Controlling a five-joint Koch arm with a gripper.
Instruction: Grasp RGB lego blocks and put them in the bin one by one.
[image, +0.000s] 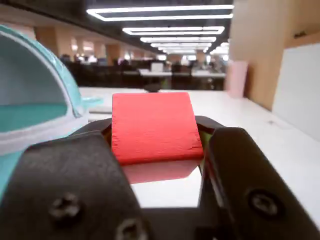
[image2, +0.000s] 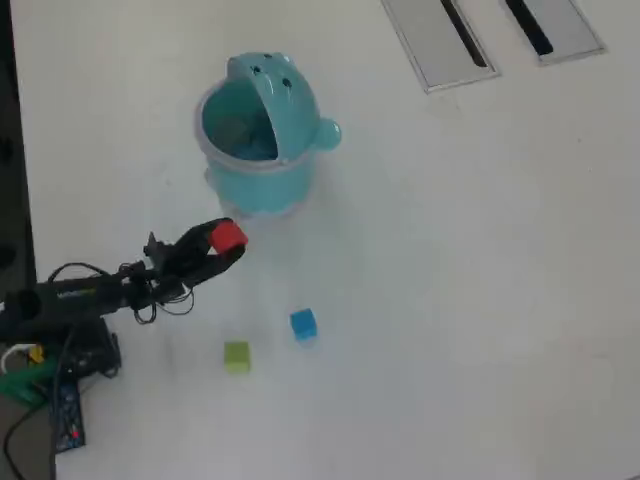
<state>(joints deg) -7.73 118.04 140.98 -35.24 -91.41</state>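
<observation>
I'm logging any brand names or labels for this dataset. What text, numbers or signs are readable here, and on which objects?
None can be read.
The red lego block held in the gripper: plain faces.
The light blue bin: only two dark dot eyes on its lid, no lettering.
The blue block and the green block: no markings visible.
The background office in the wrist view is too blurred to show any signs.
</observation>
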